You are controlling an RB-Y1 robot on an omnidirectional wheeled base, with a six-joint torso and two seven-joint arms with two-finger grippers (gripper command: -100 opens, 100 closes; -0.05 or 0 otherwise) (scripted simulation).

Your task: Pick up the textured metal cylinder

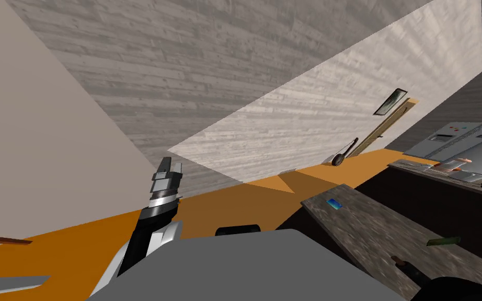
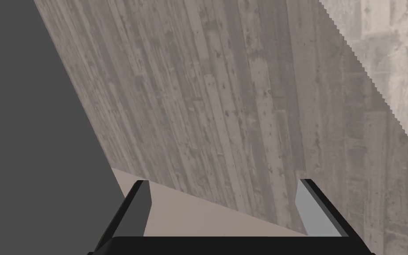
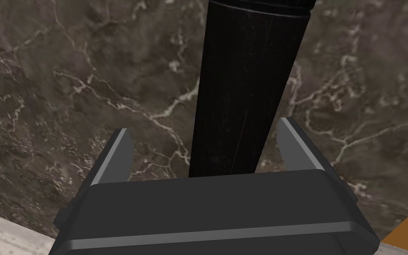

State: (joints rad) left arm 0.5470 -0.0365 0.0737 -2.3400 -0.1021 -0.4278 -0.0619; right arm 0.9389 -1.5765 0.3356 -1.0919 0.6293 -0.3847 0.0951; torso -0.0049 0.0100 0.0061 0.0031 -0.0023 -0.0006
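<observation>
A dark, nearly black cylinder point(image 3: 252, 66) lies on a dark marbled countertop point(image 3: 88, 88). My right gripper point(image 3: 203, 128) is open and straddles the cylinder's near end, with a gap on each side between the fingers and the cylinder. In the head view the cylinder point(image 1: 406, 265) shows as a small dark rod with a brownish tip on the grey counter point(image 1: 370, 230) at lower right. My left gripper point(image 1: 168, 170) is raised at the left, away from the counter, and is open with nothing in it point(image 2: 225, 195).
On the same counter lie a green object point(image 1: 443, 241) and a small blue item point(image 1: 334, 203). A second counter point(image 1: 444, 175) with several items stands farther right. A dark long-handled object stands against the wall on the orange floor point(image 1: 234, 204).
</observation>
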